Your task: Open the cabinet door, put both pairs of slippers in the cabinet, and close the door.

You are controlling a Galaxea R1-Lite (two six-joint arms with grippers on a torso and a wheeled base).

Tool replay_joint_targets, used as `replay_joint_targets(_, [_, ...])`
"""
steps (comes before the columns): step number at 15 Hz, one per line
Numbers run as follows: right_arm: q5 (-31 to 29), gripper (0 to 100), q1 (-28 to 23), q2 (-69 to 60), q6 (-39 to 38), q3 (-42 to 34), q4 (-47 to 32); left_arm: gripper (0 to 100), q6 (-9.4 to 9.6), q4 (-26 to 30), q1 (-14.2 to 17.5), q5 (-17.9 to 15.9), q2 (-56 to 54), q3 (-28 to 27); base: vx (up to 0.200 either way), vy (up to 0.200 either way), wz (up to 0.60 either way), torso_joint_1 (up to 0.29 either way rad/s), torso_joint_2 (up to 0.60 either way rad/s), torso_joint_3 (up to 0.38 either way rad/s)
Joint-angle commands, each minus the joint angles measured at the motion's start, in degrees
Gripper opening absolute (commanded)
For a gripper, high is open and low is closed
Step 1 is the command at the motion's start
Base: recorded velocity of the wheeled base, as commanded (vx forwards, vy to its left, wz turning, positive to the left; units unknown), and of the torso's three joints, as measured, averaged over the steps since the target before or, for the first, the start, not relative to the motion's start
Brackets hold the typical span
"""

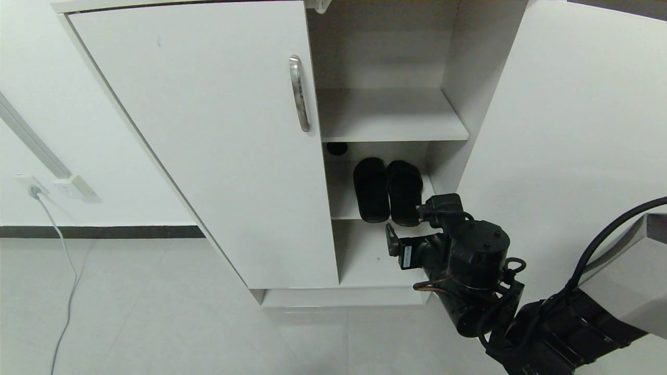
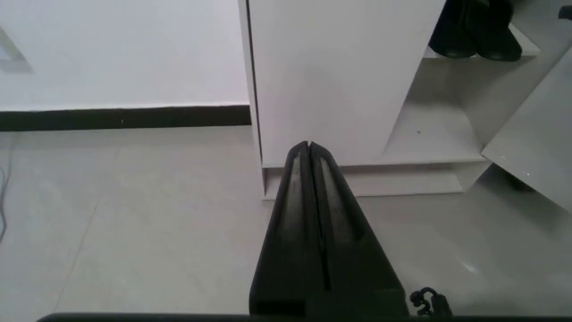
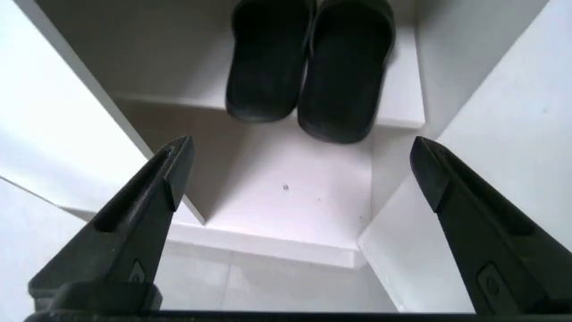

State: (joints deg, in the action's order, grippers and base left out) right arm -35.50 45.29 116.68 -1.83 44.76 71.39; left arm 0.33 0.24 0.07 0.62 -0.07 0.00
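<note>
A pair of black slippers (image 1: 388, 190) lies side by side on the middle shelf of the white cabinet (image 1: 391, 117), in its open right half. My right gripper (image 1: 411, 224) hangs open just in front of and below that shelf's edge, with nothing between its fingers. From the right wrist, the slippers (image 3: 308, 63) lie beyond the open right gripper (image 3: 299, 170), and the bottom shelf (image 3: 295, 201) is bare. My left gripper (image 2: 308, 156) is shut with nothing in it, low over the floor in front of the cabinet's base.
The cabinet's right door (image 1: 573, 130) stands swung open at the right, close beside my right arm. The left door (image 1: 208, 135) is closed, with a metal handle (image 1: 299, 94). A wall socket (image 1: 34, 190) with a trailing cable is at the left. Tiled floor (image 1: 156, 323) lies in front.
</note>
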Motion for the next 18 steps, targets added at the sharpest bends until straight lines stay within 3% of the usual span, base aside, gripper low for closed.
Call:
replay_joint_targets(1, [0.0,100,0.1,0.0,0.1,0.0,0.1,0,0.02,0.0,0.0,0.0,0.1,0.0,0.0,0.0,0.0,0.0,0.0,0.0])
replay_joint_targets(7, [0.0,100,0.1,-0.4,0.2,-0.5,0.2,0,0.02,0.0,0.0,-0.1,0.1,0.0,0.0,0.0,0.0,0.0,0.0,0.0])
replay_joint_targets(18, [-0.1,100,0.1,-0.4,0.3,-1.2,0.9,0,-0.07,0.0,0.0,0.2,0.1,0.0,0.0,0.0,0.0,0.001,0.0,0.133])
